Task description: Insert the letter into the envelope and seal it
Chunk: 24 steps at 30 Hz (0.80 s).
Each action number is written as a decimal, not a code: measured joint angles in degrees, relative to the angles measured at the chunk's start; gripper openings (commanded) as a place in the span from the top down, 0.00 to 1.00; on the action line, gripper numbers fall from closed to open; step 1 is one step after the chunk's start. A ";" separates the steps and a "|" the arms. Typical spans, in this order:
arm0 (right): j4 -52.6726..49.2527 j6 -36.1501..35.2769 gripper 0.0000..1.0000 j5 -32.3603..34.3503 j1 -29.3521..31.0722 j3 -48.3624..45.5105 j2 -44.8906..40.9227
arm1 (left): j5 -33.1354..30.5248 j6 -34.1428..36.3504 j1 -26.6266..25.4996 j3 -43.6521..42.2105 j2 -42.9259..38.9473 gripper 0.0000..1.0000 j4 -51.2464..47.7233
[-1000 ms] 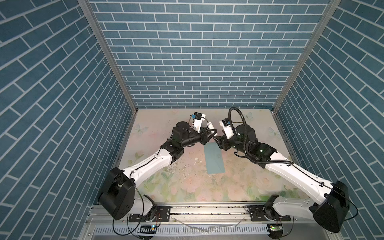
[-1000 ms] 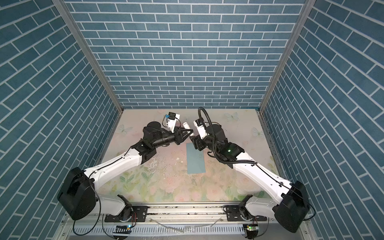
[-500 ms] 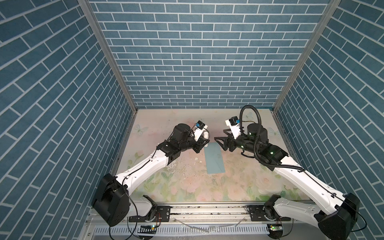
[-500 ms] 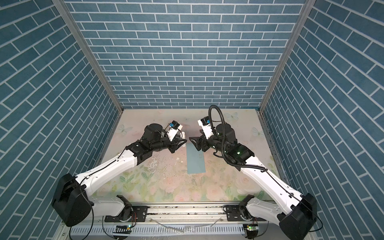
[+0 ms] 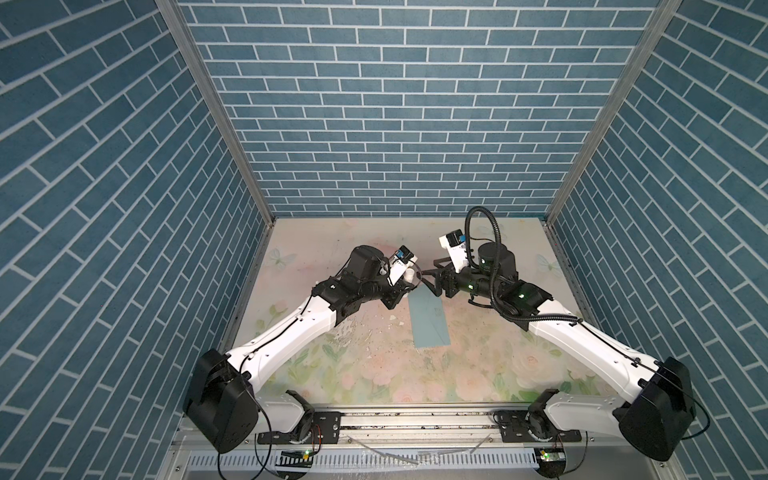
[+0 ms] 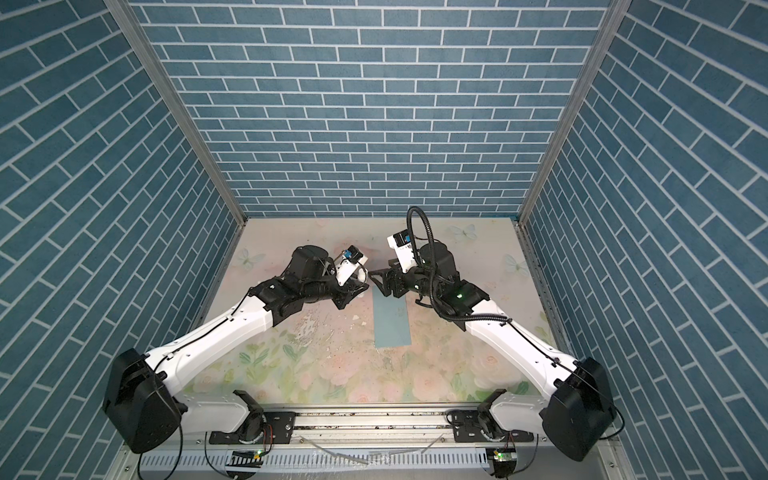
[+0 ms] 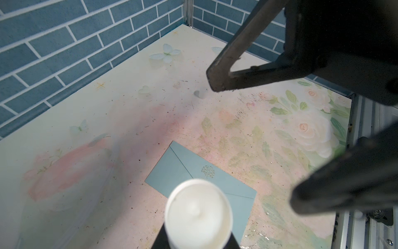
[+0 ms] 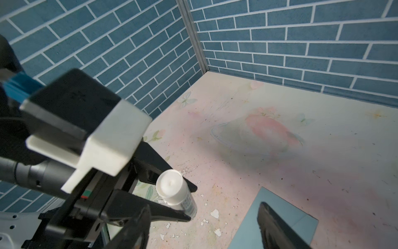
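Observation:
The teal envelope (image 5: 428,318) (image 6: 390,318) lies flat on the table with its flap down, and it also shows in both wrist views (image 7: 189,170) (image 8: 288,212). The letter is not in view. My left gripper (image 5: 406,286) (image 6: 356,286) (image 8: 187,201) is shut on a white-capped glue stick (image 7: 198,212) (image 8: 172,187), held above the table just left of the envelope's far end. My right gripper (image 5: 430,275) (image 6: 376,281) (image 8: 204,215) stands open and empty, facing the stick's cap from the right, above the envelope's far end.
White flakes (image 8: 215,213) and worn patches dot the floral table (image 5: 374,374) left of the envelope. Blue brick walls (image 5: 395,124) close in the back and both sides. A metal rail (image 5: 415,419) runs along the front edge.
A second ago the two grippers met tip to tip. The right gripper has opened wider; the left has swung down with the stick.

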 measured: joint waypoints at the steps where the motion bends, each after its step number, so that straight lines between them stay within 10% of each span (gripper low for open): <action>1: 0.61 0.48 0.22 -0.48 0.00 0.02 0.48 | 0.04 0.00 -0.02 0.00 0.00 1.00 0.00; 11: 3.78 3.65 0.25 -3.80 0.31 0.39 4.70 | 0.15 -0.09 -0.28 0.00 0.00 1.00 0.04; 24: 3.87 5.01 0.53 -5.57 2.12 4.15 8.61 | 0.37 -0.46 -0.39 0.00 0.09 1.00 0.17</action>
